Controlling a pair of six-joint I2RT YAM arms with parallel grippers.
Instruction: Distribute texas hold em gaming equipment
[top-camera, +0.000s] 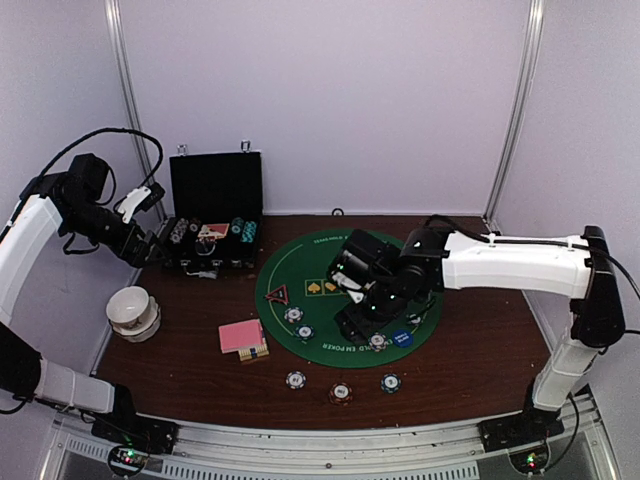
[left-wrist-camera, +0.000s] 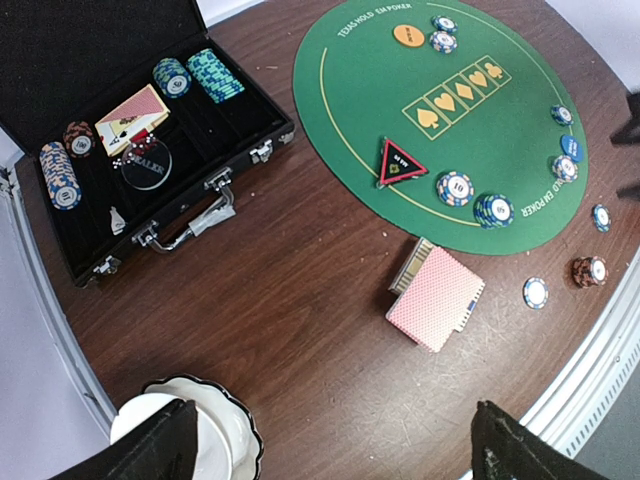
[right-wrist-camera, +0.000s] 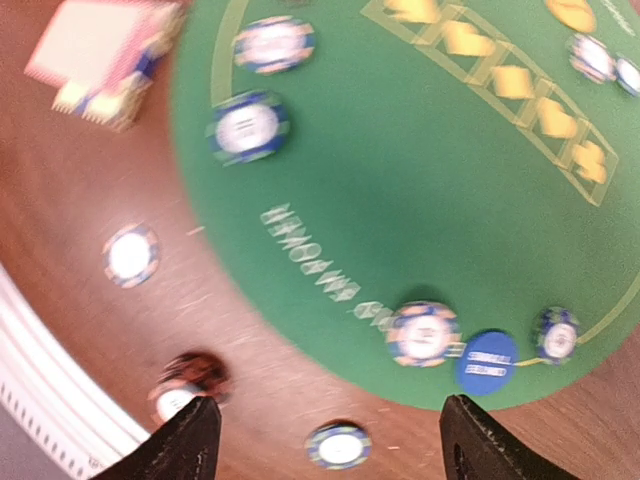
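While round striped chips (left-wrist-camera: 455, 187) dot green felt (left-wrist-camera: 370, 90), left fingers (left-wrist-camera: 155, 447) and right fingers (right-wrist-camera: 190, 447) gape empty.

Pink-backed cards (left-wrist-camera: 436, 297) lie stacked flat beside the green mat (left-wrist-camera: 360, 90) (striped chips (left-wrist-camera: 455, 187) dot its edge).

Place: robotics lab, closed test cell.
- Plain white wall panels (top-camera: 330, 100) on three sides, grey metal corner posts (top-camera: 128, 90) between them.
- Two white-and-black robot arms, left arm (top-camera: 25, 245) and right arm (top-camera: 510, 262), bases fixed on ribbed aluminium rail (top-camera: 330, 445) at near edge of dark brown wooden counter (top-camera: 480, 340).
- Black cables (top-camera: 100, 132) loose along arms; small green status lights (top-camera: 125, 458) on bases.
- On counter, under arms: round green felt poker mat (top-camera: 310, 255), black hinged chip case (top-camera: 215, 185), small round striped poker chips (top-camera: 296, 379).
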